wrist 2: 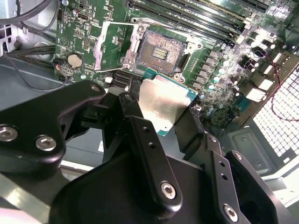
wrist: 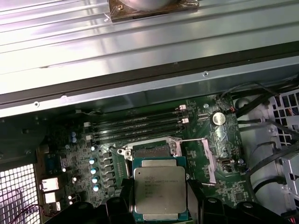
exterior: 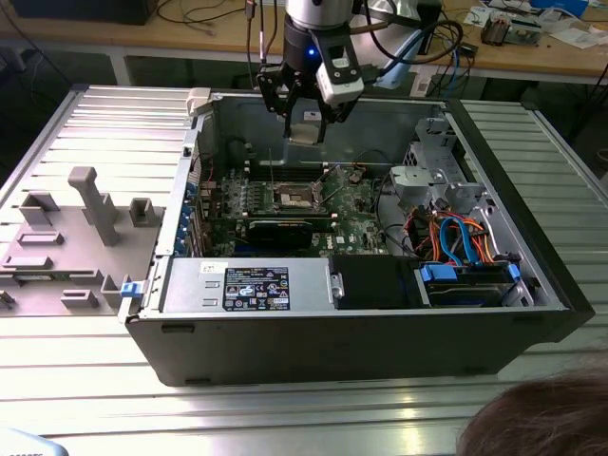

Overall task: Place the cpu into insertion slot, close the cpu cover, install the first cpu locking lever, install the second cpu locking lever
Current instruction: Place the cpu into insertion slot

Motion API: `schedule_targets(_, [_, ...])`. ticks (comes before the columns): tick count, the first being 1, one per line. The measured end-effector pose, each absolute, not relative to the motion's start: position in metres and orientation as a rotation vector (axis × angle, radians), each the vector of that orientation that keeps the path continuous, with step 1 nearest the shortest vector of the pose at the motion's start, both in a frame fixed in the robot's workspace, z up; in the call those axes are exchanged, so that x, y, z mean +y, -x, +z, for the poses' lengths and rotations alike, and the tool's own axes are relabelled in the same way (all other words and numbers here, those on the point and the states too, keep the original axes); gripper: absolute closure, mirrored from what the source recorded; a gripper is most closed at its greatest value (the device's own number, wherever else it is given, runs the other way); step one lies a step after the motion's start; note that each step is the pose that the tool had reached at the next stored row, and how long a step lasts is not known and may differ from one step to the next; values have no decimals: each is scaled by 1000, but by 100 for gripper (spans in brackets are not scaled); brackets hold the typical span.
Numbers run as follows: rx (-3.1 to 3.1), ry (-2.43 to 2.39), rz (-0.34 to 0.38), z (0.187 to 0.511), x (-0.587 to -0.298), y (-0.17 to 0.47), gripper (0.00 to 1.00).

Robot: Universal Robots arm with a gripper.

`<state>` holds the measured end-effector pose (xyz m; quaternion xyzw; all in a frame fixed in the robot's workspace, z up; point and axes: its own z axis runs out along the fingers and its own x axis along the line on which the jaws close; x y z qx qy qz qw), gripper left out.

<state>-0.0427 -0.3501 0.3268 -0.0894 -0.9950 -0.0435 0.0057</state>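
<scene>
Ribbed metal table (exterior: 285,418) is carrying an open computer case (exterior: 380,347) lying on its side, and over its green board I am holding the cpu (exterior: 305,133), my gripper (exterior: 304,121) clamping it by two opposite edges. The chip is hanging well above the slot (exterior: 293,197), touching nothing. In the second wrist view it is hanging tilted above the board, while the slot is lying bare with the cover (wrist 2: 106,44) swung back beside it. I am judging this to be the placing step, barely begun. To do it well, I am thinking the chip wants levelling and squaring to the slot's rim, then going straight down with no sideways slide, since the contacts look fine and easily bent. The memory slots (wrist: 135,126) are running close along one side and the long black card (exterior: 285,228) is lying just beside the other, so there is little room for my fingers to stray. A grey moulded fixture (exterior: 76,218) is resting on the table at the exterior view's left. Behind the case, a wooden bench (exterior: 190,38) is carrying cables and papers, and a person's head (exterior: 541,418) is showing at the near edge.
</scene>
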Motion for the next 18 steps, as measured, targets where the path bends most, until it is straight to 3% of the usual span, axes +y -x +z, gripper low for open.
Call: schedule_targets(18, [-3109, 354, -136, 325, -350, 43, 45])
